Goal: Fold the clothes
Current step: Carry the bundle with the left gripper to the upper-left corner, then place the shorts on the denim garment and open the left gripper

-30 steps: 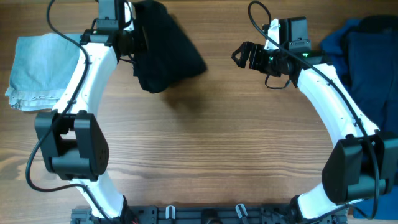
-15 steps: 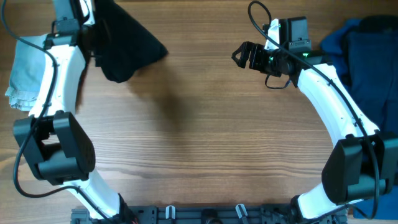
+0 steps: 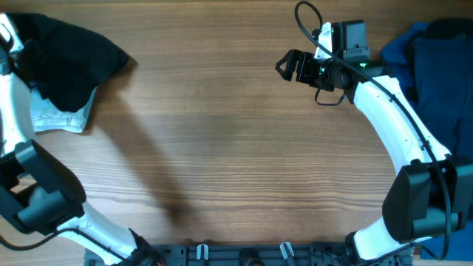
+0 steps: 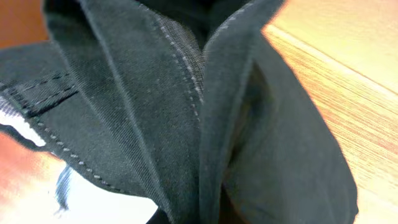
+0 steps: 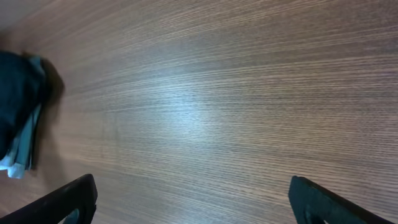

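One pair of black shorts [image 3: 70,55] is bunched at the far left corner of the table [image 3: 236,162], its lower folds draped over the single pale blue cloth [image 3: 65,118] — any print on that cloth is too small to read. My left gripper is buried in the dark twill, clamped tight on the shorts; pale stitching runs along a seam in the wrist view. My right gripper [image 3: 283,66] hovers spread wide over bare wood, holding nothing — one deep blue garment heap [image 3: 436,66] lies beyond it at the right edge.
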